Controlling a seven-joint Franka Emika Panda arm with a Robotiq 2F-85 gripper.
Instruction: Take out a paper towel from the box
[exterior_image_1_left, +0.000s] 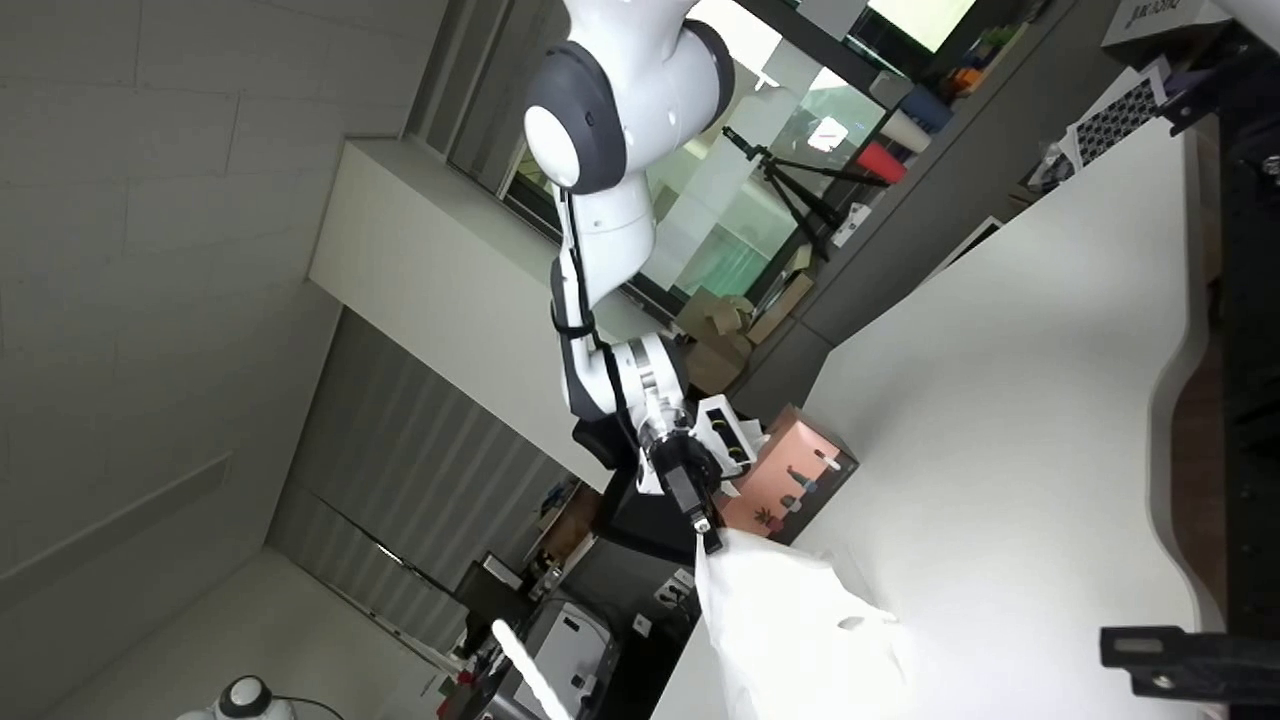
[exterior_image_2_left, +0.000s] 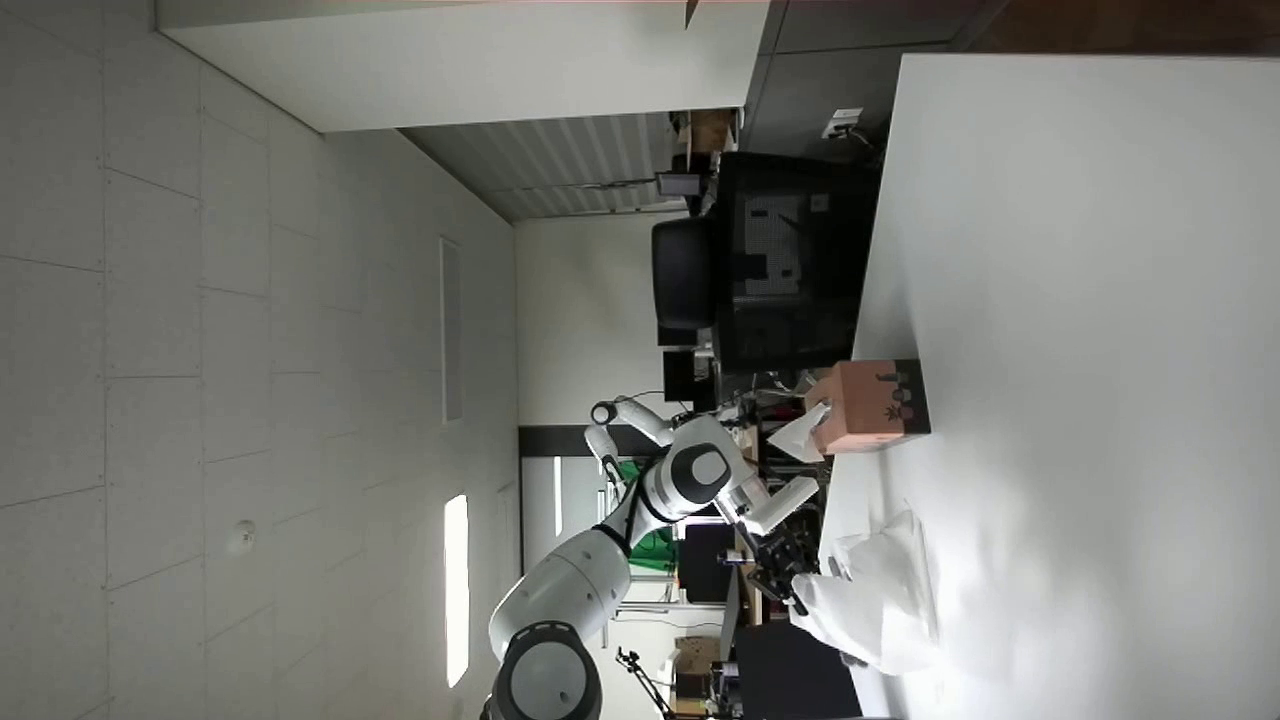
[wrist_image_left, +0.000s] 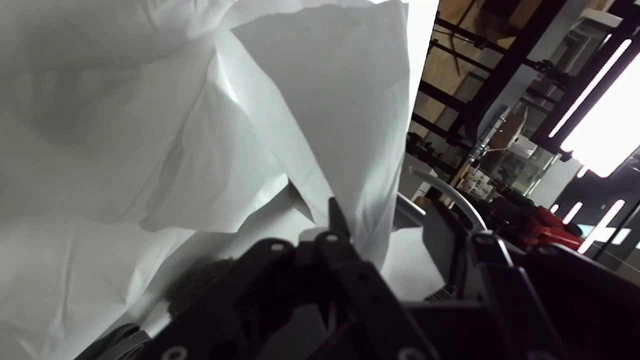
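The paper towel (exterior_image_1_left: 800, 640) is a crumpled white sheet, out of the box and draped on the white table. It also shows in an exterior view (exterior_image_2_left: 885, 600) and fills the left of the wrist view (wrist_image_left: 125, 150). My gripper (exterior_image_1_left: 706, 535) is at the towel's upper end, also in an exterior view (exterior_image_2_left: 797, 597). In the wrist view, my gripper (wrist_image_left: 390, 225) has its fingers apart. A towel fold lies between them, against one finger, with a gap to the other. The salmon-pink box (exterior_image_2_left: 868, 405) stands apart from the towel, also in an exterior view (exterior_image_1_left: 780, 480); another white sheet (exterior_image_2_left: 800, 436) sticks out of its slot.
The white table (exterior_image_2_left: 1100, 300) carries the box near its edge. A black chair (exterior_image_2_left: 785, 270) stands beyond that edge. A black bracket (exterior_image_1_left: 1190, 662) sits at the table's side in an exterior view. Another robot arm (exterior_image_2_left: 640, 415) is in the background.
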